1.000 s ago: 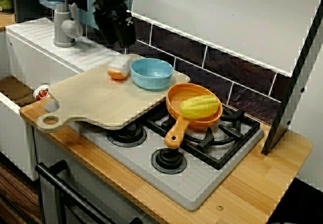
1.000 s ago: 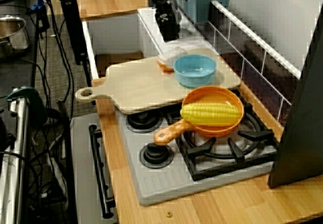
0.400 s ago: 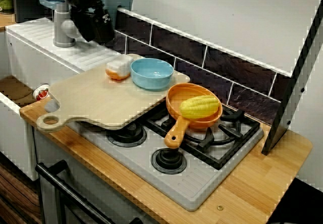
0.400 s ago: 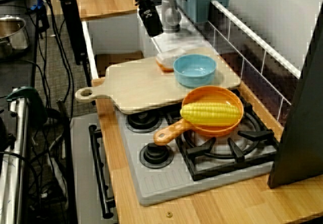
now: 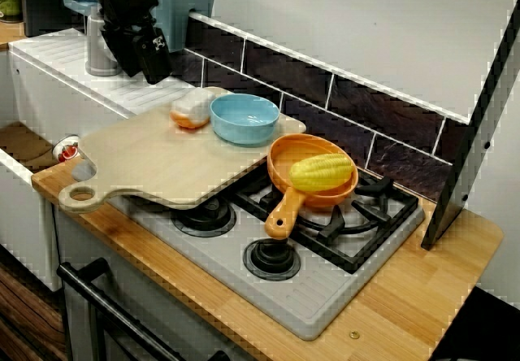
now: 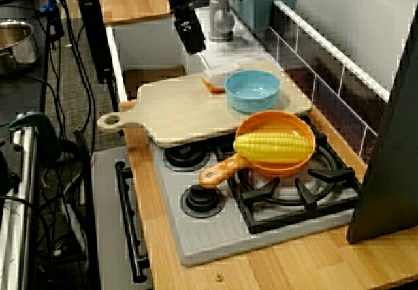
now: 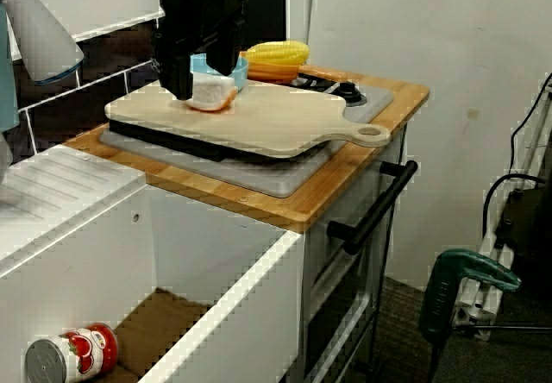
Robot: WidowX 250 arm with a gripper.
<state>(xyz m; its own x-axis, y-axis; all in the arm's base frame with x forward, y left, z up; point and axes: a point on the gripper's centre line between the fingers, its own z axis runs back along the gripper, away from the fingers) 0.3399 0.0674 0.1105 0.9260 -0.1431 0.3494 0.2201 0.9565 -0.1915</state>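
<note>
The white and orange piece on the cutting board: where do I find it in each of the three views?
View from the stove's front: the white and orange piece is upper left of centre, just left of the blue bowl.
View along the counter: upper centre, left of the bowl.
View from the sink side: upper left, in front of the bowl.
Shared landmark: the blue bowl beside it.

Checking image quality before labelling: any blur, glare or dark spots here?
Stove-front view: even light, jagged edges, gripper nearly black. Counter-length view: gripper slightly soft; corn clear, no glare. Sink-side view: gripper a dark silhouette over the cutting board.
</note>
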